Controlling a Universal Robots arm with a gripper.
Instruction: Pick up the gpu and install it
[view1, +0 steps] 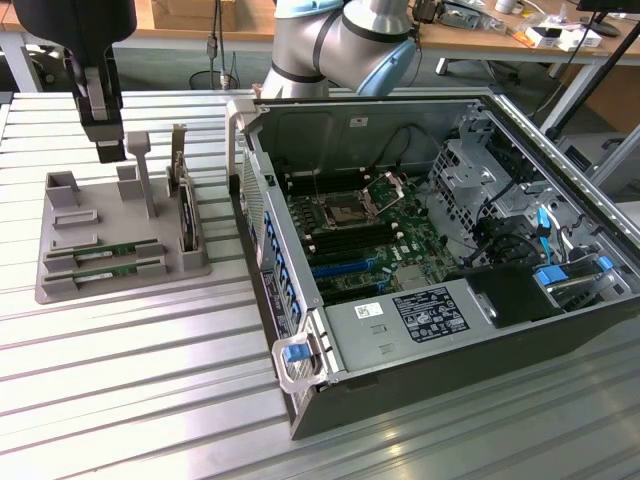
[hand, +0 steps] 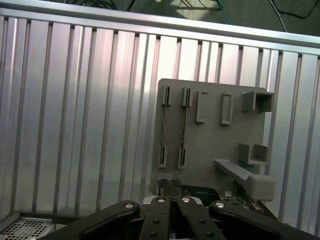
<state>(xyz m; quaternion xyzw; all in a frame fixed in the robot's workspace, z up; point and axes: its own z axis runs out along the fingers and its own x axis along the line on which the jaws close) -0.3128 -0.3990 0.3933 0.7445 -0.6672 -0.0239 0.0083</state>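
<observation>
At the exterior view's left, over the far side of the grey moulded tray (view1: 190, 258), the gripper (view1: 110, 152) hangs clenched on nothing. A RAM module (view1: 103, 250), a thin green board stick, sits lengthwise in a slotted cradle towards the tray's near side, beside a second green stick (view1: 108, 268). The cradles probably hold each part steady for grasping. The ribbed aluminium worktop (view1: 120, 380) also carries the open computer case (view1: 420, 390) on the right.

Table (view1: 120, 380): ribbed aluminium slats
Holder (view1: 130, 228): grey, slotted, lying on the table
Expansion card (view1: 186, 218): dark, upright in the holder
Desk (view1: 190, 18): wooden, behind the table
</observation>
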